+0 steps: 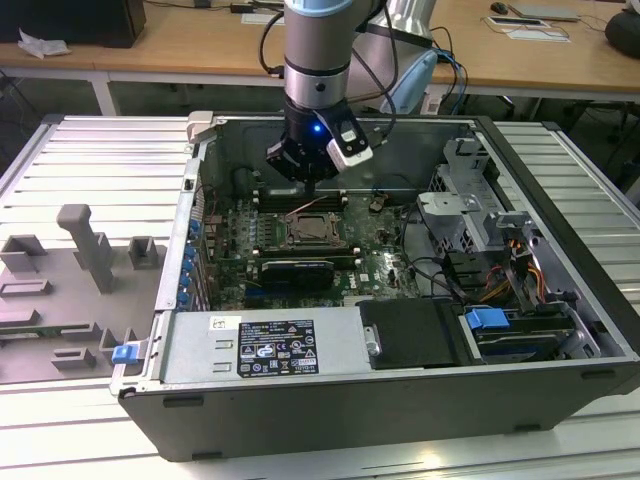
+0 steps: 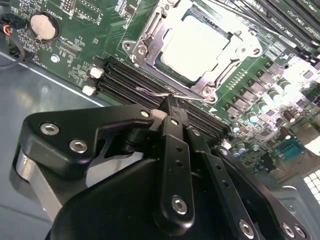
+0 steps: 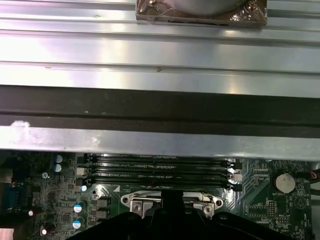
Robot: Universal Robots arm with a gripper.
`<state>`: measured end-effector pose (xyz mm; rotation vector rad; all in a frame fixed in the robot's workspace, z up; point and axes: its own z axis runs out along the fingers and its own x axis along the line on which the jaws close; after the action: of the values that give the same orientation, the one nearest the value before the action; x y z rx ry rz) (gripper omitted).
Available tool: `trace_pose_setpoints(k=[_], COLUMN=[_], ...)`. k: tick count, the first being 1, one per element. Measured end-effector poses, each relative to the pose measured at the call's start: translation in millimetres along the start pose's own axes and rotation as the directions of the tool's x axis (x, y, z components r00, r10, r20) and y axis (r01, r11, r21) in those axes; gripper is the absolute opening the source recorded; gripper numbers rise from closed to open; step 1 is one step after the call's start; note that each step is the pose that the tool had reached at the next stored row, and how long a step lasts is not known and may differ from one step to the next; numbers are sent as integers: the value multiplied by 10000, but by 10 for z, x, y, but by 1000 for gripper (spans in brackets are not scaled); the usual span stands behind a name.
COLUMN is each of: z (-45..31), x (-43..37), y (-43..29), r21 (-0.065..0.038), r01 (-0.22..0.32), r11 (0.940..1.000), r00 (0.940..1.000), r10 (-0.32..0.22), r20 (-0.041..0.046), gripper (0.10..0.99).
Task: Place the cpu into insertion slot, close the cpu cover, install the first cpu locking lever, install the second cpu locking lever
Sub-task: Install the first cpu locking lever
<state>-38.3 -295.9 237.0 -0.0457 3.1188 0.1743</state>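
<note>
The cpu (image 2: 197, 47) sits in the insertion slot (image 2: 150, 37) under the closed cpu cover (image 2: 220, 75), while the end effector (image 2: 170, 102), fingers pressed together, touches a wire locking lever (image 2: 150, 92) not yet latched.

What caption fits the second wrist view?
Gripper at a wire locking lever beside the socket, cpu seated under its closed cover.
</note>
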Motion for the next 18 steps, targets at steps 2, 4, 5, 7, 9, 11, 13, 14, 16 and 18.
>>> trace_pose_setpoints(k=[2,4,5,7,9,11,13,14,16,18], z=[11,24,32,50,60,65,71,75,91,101], x=[-14,-36,-45,-54,-61,-71,-81,-85,-103,-117], y=[3,10,14,15,19,29,36,39,45,48], r21=[-2,-2,-2,-2,-3,-4,-5,-4,-5,-4], r01=[0,0,0,47,138,141,141,140,140,141], r11=[10000,10000,10000,10000,9999,9999,9999,9999,9999,9999], r00=[10000,10000,10000,10000,9999,9999,9999,9999,9999,9999], r10=[0,0,0,-47,-138,-141,-141,-140,-140,-141], r20=[2,1,1,-4,-15,-15,-14,-15,-15,-15], gripper=[106,106,106,106,106,106,106,106,106,106])
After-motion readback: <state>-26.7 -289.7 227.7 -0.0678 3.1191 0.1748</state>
